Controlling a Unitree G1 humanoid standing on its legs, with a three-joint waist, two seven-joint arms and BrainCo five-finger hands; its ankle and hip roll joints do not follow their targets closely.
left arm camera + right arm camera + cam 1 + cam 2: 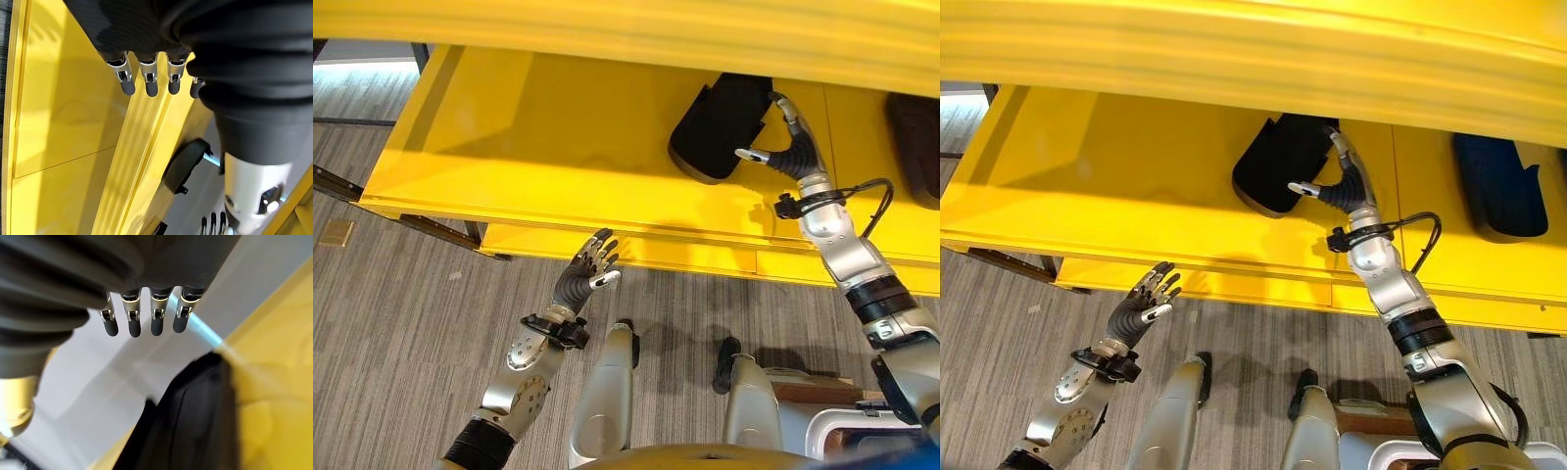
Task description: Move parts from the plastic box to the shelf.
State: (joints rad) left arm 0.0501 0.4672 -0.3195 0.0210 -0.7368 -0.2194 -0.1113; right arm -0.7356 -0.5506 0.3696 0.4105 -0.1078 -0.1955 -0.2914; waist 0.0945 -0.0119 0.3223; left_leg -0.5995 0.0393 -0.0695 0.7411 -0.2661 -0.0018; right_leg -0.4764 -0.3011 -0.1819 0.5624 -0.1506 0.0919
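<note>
Reaching onto the glossy yellow shelf [558, 137], the right hand [1344, 181] has fingers straight and thumb spread, grasping nothing, right beside a matte black moulded part [1278, 166] with rounded edges lying on the shelf; contact between the two is hard to make out. A second dark part [1494, 186] lies further right, partly cut off by the shelf's upper lip. The left hand [587, 269] hangs released and empty below the shelf's front edge, above grey striped carpet [401, 323].
</note>
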